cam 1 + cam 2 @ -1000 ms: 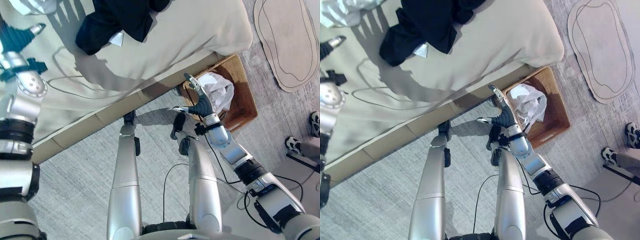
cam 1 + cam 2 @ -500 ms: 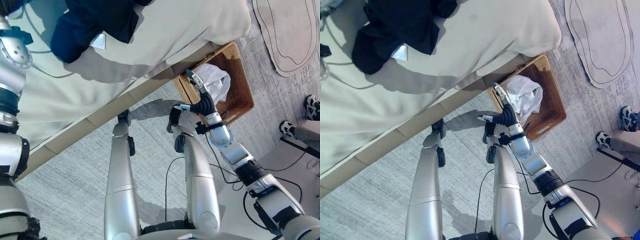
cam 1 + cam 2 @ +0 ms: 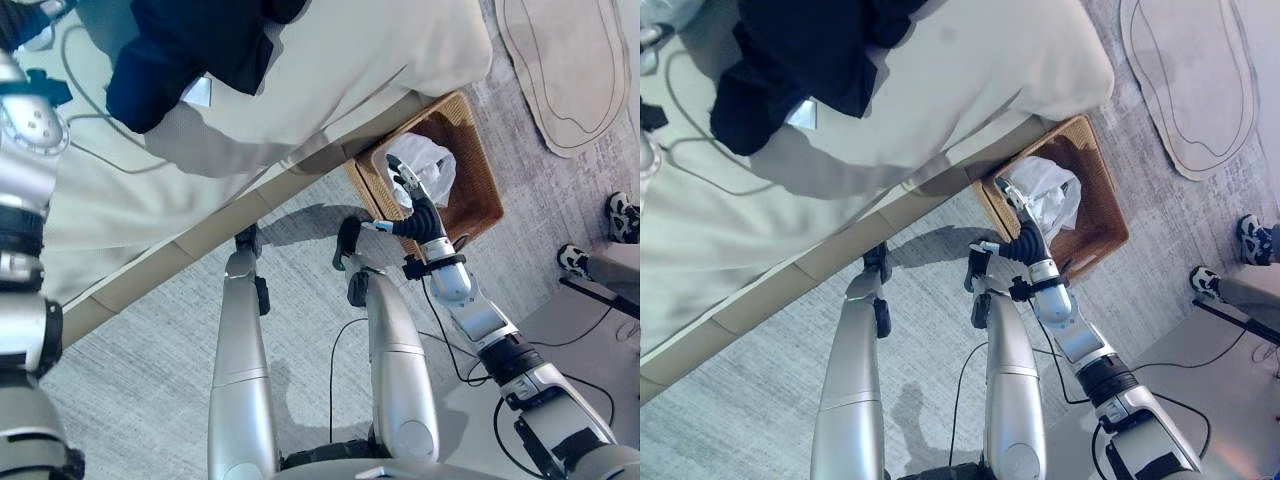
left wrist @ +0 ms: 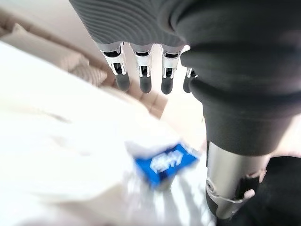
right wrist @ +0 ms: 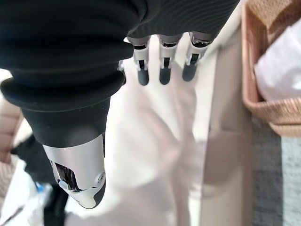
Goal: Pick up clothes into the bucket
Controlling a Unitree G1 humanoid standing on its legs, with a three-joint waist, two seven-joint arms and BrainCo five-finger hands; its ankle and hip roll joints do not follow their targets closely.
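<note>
Hovering open, the right hand (image 3: pixel 417 214) overlaps the wicker bucket (image 3: pixel 480 185) rim.

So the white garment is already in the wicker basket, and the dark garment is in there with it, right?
Not quite. The white garment is in the wicker basket, but the dark garment lies on the bed, apart from the basket, as the left eye view shows.

Even, bright daylight fills the head views; the bed (image 3: pixel 330 70) casts a soft shadow onto the grey floor (image 3: pixel 140 370); the left wrist view is overexposed and smeared, a blue packet (image 4: pixel 164 162) blurred; the right wrist view's background is soft.
</note>
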